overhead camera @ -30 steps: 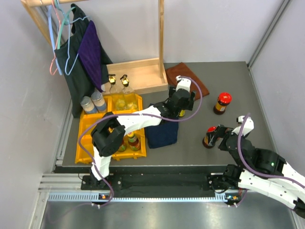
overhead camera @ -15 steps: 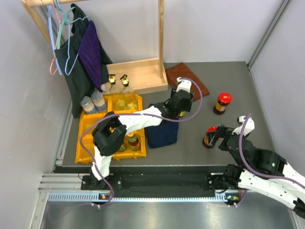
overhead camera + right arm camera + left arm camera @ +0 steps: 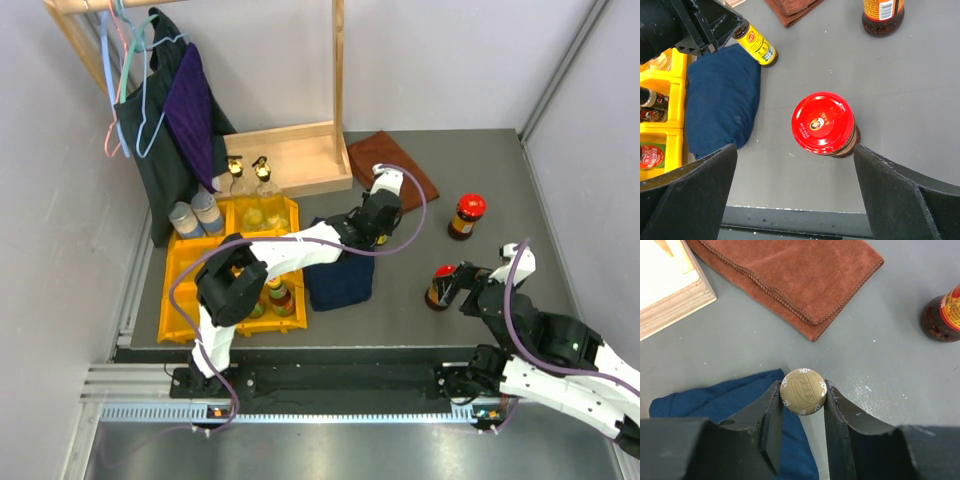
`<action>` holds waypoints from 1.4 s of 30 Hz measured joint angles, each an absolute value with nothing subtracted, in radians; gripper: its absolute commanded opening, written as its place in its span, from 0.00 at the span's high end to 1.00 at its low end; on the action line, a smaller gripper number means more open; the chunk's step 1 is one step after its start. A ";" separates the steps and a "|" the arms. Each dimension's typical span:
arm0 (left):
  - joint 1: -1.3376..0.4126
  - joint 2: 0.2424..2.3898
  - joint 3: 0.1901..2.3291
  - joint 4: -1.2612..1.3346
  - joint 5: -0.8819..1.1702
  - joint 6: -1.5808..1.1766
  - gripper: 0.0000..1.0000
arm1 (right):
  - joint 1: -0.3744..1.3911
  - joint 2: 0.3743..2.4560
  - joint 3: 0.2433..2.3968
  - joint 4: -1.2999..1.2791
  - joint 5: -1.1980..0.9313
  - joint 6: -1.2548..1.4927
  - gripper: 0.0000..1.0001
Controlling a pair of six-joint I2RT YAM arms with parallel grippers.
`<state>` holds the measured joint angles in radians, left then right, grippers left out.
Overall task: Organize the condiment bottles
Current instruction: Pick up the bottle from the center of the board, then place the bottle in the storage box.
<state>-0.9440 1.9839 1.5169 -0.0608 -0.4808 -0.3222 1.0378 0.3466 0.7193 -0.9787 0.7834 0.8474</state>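
Note:
My left gripper (image 3: 803, 396) is shut on the gold cap (image 3: 803, 391) of a yellow-labelled sauce bottle (image 3: 757, 46), which stands upright at the edge of a blue cloth (image 3: 715, 400). In the top view this gripper (image 3: 378, 232) sits mid-table. My right gripper (image 3: 795, 152) is open, its fingers well apart on either side of a red-lidded jar (image 3: 824, 122) and not touching it. The same jar (image 3: 440, 285) stands near the table's front right. A second red-lidded jar (image 3: 466, 215) stands farther back. More bottles (image 3: 275, 297) sit in the yellow bins (image 3: 185, 275).
A folded blue cloth (image 3: 340, 280) lies beside the bins. A brown cloth (image 3: 400, 165) lies at the back next to a wooden tray (image 3: 290, 155). Two clear gold-topped bottles (image 3: 250, 180) and two grey-lidded jars (image 3: 195, 215) stand by hanging clothes (image 3: 180, 110).
My left gripper's jaws have closed onto the bottle's gold cap. The right arm and the red-lidded jar have stayed where they were.

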 measured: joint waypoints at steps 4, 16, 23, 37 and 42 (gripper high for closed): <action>-0.944 1.982 1.517 -0.064 -0.481 -0.317 1.00 | 1.038 0.347 0.719 -0.978 0.784 0.847 0.01; -0.944 1.800 1.517 -0.190 -0.460 -0.310 1.00 | 1.038 0.347 0.719 -0.978 0.783 0.848 0.01; -0.944 1.583 1.515 -0.287 -0.493 -0.299 1.00 | 1.038 0.347 0.719 -0.977 0.783 0.848 0.01; -0.944 1.089 1.305 -0.483 -0.696 -0.316 1.00 | 1.038 0.340 0.719 -0.976 0.784 0.848 0.01; -0.943 0.987 1.240 -0.572 -0.833 -0.345 1.00 | 1.038 0.340 0.719 -0.976 0.784 0.848 0.01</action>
